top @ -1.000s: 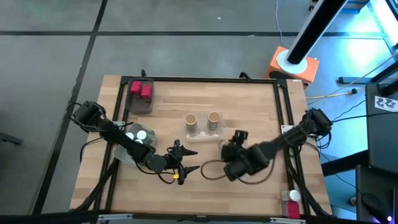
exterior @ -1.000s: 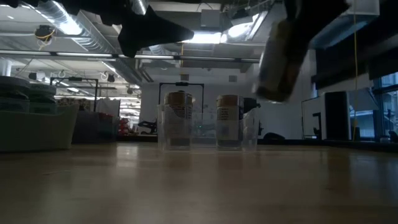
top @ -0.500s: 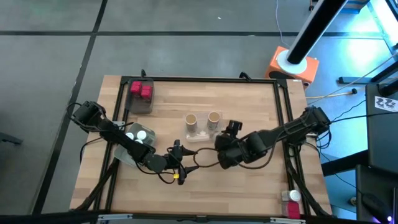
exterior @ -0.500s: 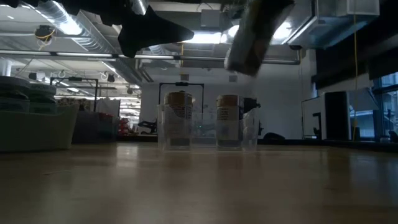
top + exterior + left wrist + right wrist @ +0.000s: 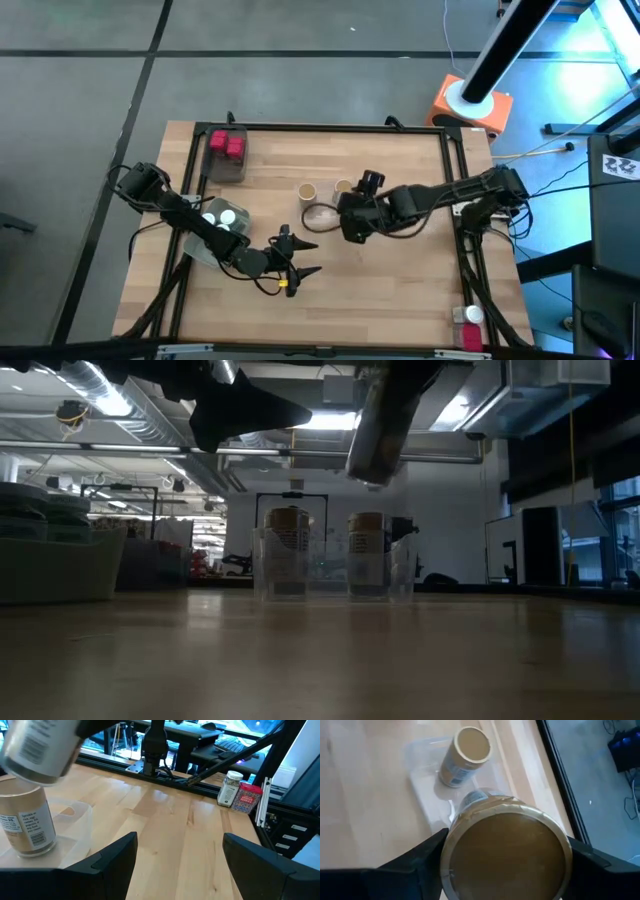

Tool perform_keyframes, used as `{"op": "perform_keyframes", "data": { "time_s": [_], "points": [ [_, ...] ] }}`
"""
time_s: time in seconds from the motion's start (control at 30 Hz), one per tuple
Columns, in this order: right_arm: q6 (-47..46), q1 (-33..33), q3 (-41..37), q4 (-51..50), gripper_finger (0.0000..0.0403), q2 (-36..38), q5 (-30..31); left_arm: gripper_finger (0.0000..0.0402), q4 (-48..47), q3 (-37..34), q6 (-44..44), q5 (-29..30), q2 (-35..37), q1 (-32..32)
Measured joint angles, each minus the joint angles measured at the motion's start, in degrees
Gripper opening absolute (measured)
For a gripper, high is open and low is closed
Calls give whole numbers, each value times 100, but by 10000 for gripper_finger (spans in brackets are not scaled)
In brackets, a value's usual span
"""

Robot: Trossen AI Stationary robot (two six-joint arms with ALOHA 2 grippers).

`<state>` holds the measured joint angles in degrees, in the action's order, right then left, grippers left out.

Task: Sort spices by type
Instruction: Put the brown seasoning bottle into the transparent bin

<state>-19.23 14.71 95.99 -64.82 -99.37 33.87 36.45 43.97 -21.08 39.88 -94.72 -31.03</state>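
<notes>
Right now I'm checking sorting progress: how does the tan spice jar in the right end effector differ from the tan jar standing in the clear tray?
The held tan jar hangs tilted in the air, clamped in the right end effector; the tan jar in the tray stands upright, untouched. The held jar is above the clear tray, not yet in it; the other already sits inside. Both are tan cylinders with labels.

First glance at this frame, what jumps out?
The right gripper holds a tan spice jar in the air above the clear tray at mid-table, where two matching jars already stand. The left gripper hovers open nearer the front edge, holding nothing. Red jars sit in a tray at the far left corner.
</notes>
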Motion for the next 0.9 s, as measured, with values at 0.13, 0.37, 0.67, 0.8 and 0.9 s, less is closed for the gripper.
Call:
{"op": "perform_keyframes", "data": {
  "time_s": [0.13, 0.37, 0.67, 0.8, 0.9],
  "points": [
    [64, -203, -9, 50, 284, 0, -94, 276, -1, 0, 0, 0, 0, 0],
    [290, -500, -9, 308, 284, -17, -288, 276, -3, 0, 0, 0, 0, 2],
    [619, -689, -9, 1018, 284, -113, -671, 276, -1, 0, 0, 0, 0, 4],
    [625, -783, -10, 1024, 284, -315, -821, 276, -9, -17, -31, 0, 0, 4],
    [749, -782, -11, 1044, 284, -489, -841, 276, -39, -29, -64, 15, 0, 4]
  ]
}}
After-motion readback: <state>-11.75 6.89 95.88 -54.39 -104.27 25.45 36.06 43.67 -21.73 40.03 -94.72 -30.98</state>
